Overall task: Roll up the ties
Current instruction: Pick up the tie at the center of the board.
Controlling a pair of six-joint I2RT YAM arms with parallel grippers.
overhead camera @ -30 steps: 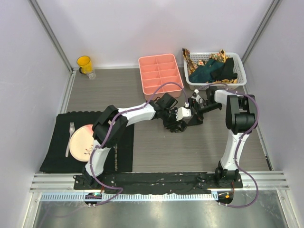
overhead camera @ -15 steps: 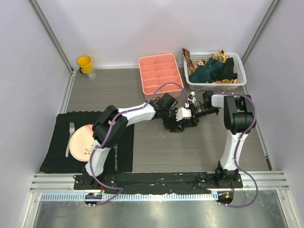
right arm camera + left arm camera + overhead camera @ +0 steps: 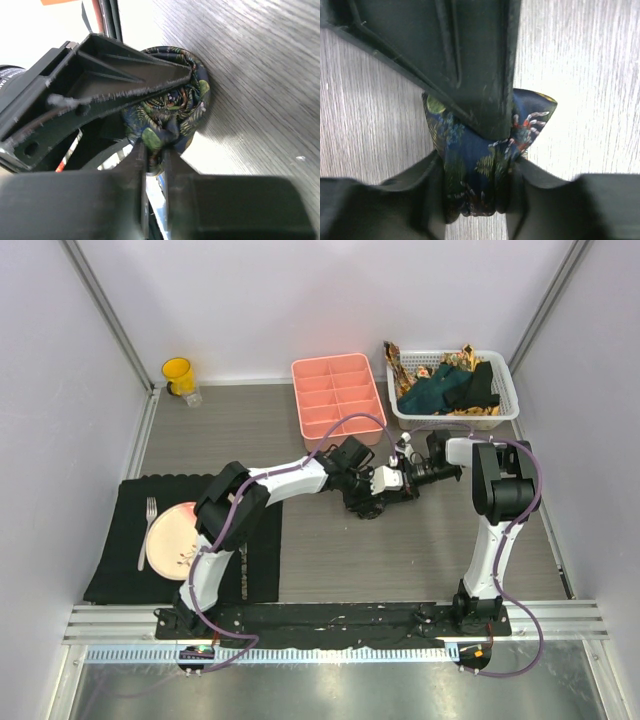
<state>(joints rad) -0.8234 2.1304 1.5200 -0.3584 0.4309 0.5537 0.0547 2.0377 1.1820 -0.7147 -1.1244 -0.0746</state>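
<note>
The left jaws are closed against the two flanks of a rolled dark tie (image 3: 472,167) with a small leafy, multicoloured pattern, squeezing the coil so its wraps cannot spring loose. The right jaws are pinched almost shut on a fold of the same tie (image 3: 170,107) at the face of its spiral. That looks like a grip for turning or tucking the winding while the other arm braces it. The two arms meet nose to nose over the middle of the table (image 3: 330,560), just in front of the pink tray. The roll sits at the table surface or just above it; contact cannot be told. From above, the arms hide nearly all of it. The white basket (image 3: 505,382) at the far right corner holds a loose heap of unrolled ties: a teal tie (image 3: 428,395), a black tie (image 3: 474,388) and a gold-brown patterned tie (image 3: 393,360) spilling over the rim. So most of the job seems undone. The pink compartment tray (image 3: 338,397) beside it shows nothing in its cells, probably awaiting finished rolls.
</note>
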